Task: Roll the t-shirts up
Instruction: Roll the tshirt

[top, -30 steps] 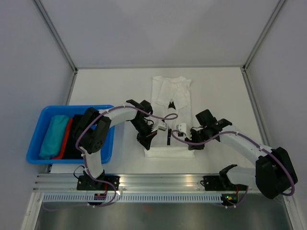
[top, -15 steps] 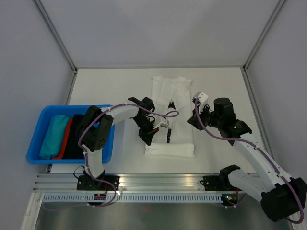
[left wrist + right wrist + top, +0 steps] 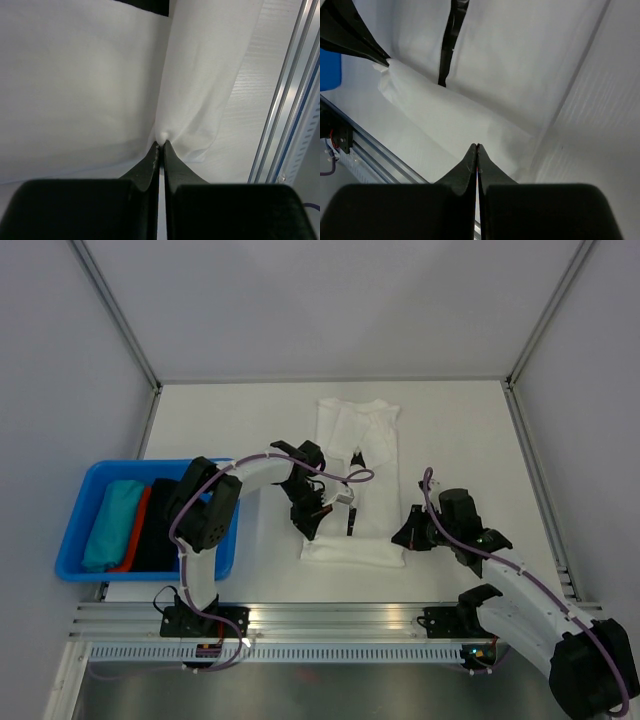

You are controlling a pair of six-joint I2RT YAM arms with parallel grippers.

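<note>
- White shirt (image 3: 360, 440) lies flat mid-tabletop (image 3: 230, 420), collar end toward the far edge and hem end toward the near edge. The near end looks turned over into a thick band, so we judge the roll has barely started.
- Teal roll (image 3: 110, 525), red roll (image 3: 137, 530) and black roll (image 3: 160, 525) sit in the blue bin (image 3: 90, 472) at the left edge.
- Left gripper (image 3: 160, 145): jaws closed on a small pucker of white cloth at the band's left end.
- Right gripper (image 3: 477, 146): jaws fully closed, tips at the band's right end near the shirt's near-right corner. We see no pucker there, so we can't tell if any cloth is caught.
- Risk 1: if the right side holds nothing, only the left end lifts, the band twists and the roll comes out as a cone.
- Risk 2: the left pinch is thin. A quick pull toward the far edge could slip it off or take only the top layer, and the fold opens.
- Risk 3: the band sits close to the near edge. A backward drag could hang cloth over the rail (image 3: 330, 618).
- Risk 4: the black print (image 3: 447, 40) lies between the grippers. Uneven tension would wrinkle that middle section.
- We'd check the right grip before moving.
</note>
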